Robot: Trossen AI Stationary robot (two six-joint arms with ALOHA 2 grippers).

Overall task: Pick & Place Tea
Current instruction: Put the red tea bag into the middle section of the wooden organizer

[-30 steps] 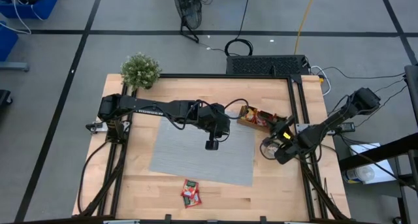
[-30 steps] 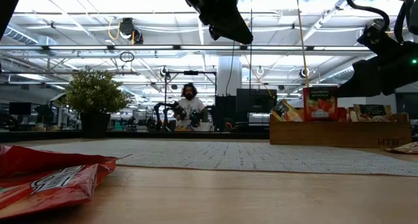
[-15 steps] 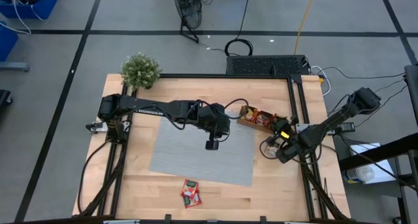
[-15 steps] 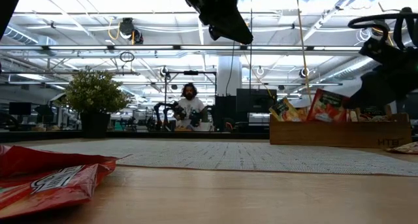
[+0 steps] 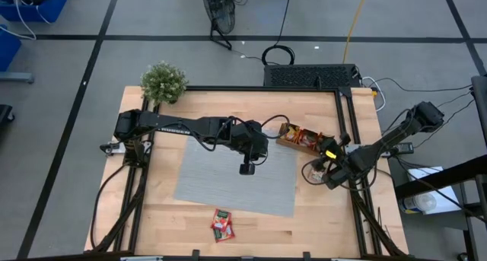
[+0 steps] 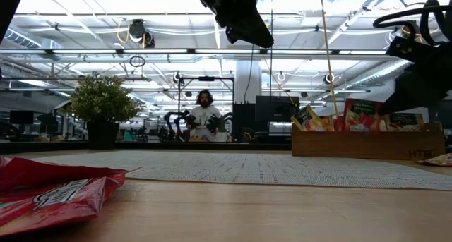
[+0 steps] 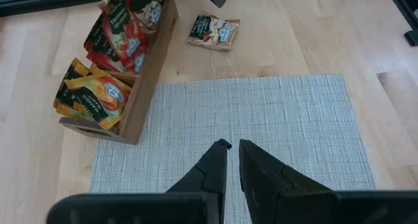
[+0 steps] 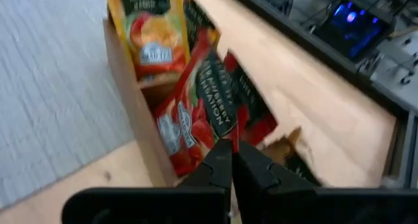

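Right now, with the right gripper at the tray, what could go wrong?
1. The right gripper is shut on the edge of a red sachet in the packed wooden tray; a thin pinch may slip, or drag neighbouring sachets out.
2. A loose sachet lies on the table just beside the tray; the right arm could knock it.
3. The left gripper hangs nearly closed above the grey mat, possibly in the placing path.

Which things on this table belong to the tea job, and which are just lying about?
Job:
red tea sachet pinched by the right gripper
sachets in the wooden tray
pale sachet beside the tray
red sachets at the table's near edge
grey mat

Lying about:
potted plant
left gripper, hovering over the mat
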